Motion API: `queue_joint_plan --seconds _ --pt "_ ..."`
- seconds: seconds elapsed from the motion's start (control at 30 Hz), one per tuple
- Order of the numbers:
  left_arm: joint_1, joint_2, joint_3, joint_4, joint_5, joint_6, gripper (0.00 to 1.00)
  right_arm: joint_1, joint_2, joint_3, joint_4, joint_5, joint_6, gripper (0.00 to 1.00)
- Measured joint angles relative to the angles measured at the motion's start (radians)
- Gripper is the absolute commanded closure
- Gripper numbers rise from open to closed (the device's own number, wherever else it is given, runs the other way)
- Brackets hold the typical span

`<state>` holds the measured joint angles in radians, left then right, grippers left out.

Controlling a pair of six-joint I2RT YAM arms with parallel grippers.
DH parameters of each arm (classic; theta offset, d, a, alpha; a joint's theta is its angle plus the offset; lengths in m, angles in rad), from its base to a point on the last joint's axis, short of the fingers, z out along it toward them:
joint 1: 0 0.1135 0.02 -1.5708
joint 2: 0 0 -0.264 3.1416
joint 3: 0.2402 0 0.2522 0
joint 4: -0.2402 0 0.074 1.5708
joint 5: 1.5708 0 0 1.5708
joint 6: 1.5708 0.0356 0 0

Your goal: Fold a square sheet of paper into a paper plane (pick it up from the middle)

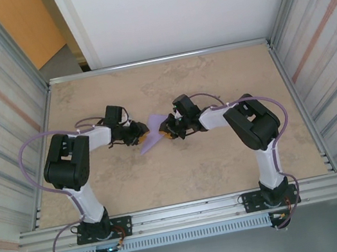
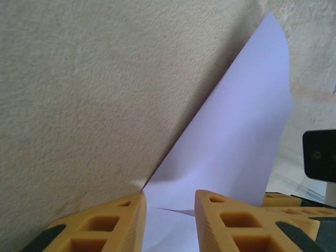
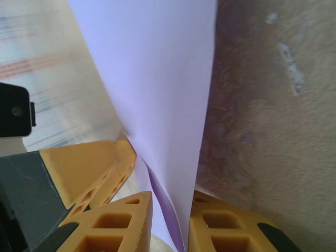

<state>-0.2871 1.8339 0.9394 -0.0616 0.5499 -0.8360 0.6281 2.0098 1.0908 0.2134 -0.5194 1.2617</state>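
Seen from above, the two arms reach in toward the centre of the tan table [image 1: 197, 179], and the paper plane [image 1: 151, 139] sits between their tips, a lilac wedge with its point aimed at the lower left. The left gripper [image 1: 137, 131] meets it from the left and the right gripper [image 1: 169, 128] from the right. In the left wrist view, the left gripper [image 2: 170, 198] stands at the bottom edge, with its yellow fingers [image 2: 118, 223] partly drawn in and open around the lower end of the paper plane [image 2: 236, 131]. The paper rises as a broad lilac sheet toward the upper right corner, with the table behind it. A yellow fingertip of the other arm shows at the lower right. In the right wrist view, the right gripper [image 3: 170, 198] is at the bottom centre with its jaws nearly together. The paper plane [image 3: 157, 79] runs up between them to the top edge, lying against the right-hand finger [image 3: 226, 226]. Whether the jaws truly press it I cannot tell.
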Motion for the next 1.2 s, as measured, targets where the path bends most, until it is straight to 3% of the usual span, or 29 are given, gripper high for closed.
queue_joint_plan --seconds 0.37,0.57,0.83,1.2 --pt "0.0 -0.015 -0.003 0.0 0.006 -0.019 0.62 0.0 0.0 -0.001 -0.005 -0.001 0.014 0.91" --pt "-0.012 -0.101 -0.053 -0.023 -0.021 0.013 0.58 0.0 0.0 -0.001 -0.013 0.003 0.013 0.92" --pt "-0.113 -0.259 -0.119 -0.032 -0.13 0.192 0.53 -0.011 -0.013 -0.022 -0.015 0.002 0.014 0.92" --pt "-0.293 -0.279 -0.134 -0.063 -0.375 0.505 0.52 -0.032 -0.05 -0.036 -0.026 -0.006 0.018 0.92"
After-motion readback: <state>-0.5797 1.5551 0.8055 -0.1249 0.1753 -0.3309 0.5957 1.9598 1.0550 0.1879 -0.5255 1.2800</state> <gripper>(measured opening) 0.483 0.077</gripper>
